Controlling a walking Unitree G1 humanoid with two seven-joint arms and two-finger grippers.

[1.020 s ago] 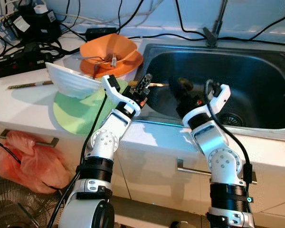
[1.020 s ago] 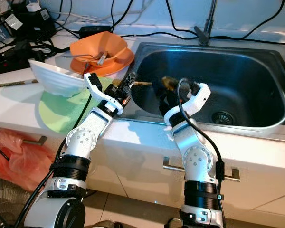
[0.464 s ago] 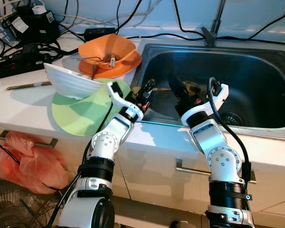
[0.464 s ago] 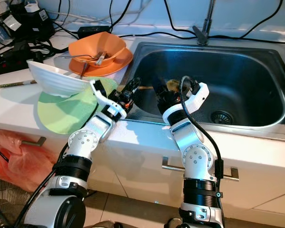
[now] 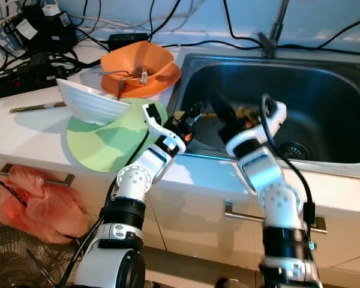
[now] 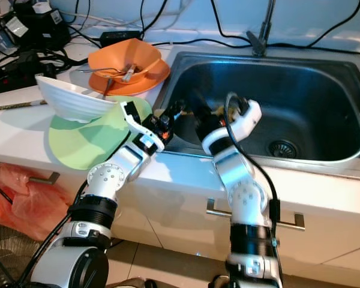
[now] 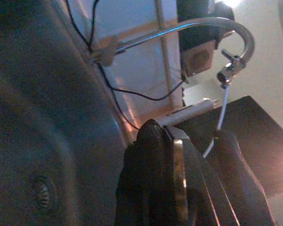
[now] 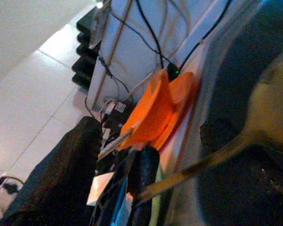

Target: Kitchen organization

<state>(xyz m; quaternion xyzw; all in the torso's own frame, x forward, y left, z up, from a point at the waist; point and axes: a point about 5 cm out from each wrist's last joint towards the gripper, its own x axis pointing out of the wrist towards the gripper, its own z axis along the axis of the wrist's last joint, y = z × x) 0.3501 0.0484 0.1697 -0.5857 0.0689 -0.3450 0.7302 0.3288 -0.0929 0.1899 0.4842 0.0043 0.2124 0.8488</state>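
- Currently, the left tool (image 5: 192,114) sits at the near-left rim of the sink (image 5: 324,159), its black fingers closed on the handle of a yellowish wooden spoon (image 8: 236,141).
- The spoon's handle runs from the left tool out over the sink basin; its bowl end is held above the basin, near the right tool (image 5: 223,111).
- In the left wrist view, the spoon handle (image 7: 178,188) sits between the two dark fingers (image 7: 146,179); the faucet (image 7: 198,28) arches above.
- The right tool points about level above the sink, just beside the spoon's bowl end. I cannot tell whether its fingers are wide or narrow.
- On the desk (image 5: 24,135) left of the sink: an orange bowl (image 5: 138,63) on an orange plate with utensils lying in it, a white ribbed bowl (image 5: 90,105) tilted on its side, and a green mat (image 5: 102,144) under the white bowl's edge.
- A chopstick (image 5: 36,107) lies on the desk left of the white bowl.
- Black cables and power strips crowd the far-left corner of the desk.
- A pink plastic bag (image 5: 36,204) hangs by the cabinet front below.
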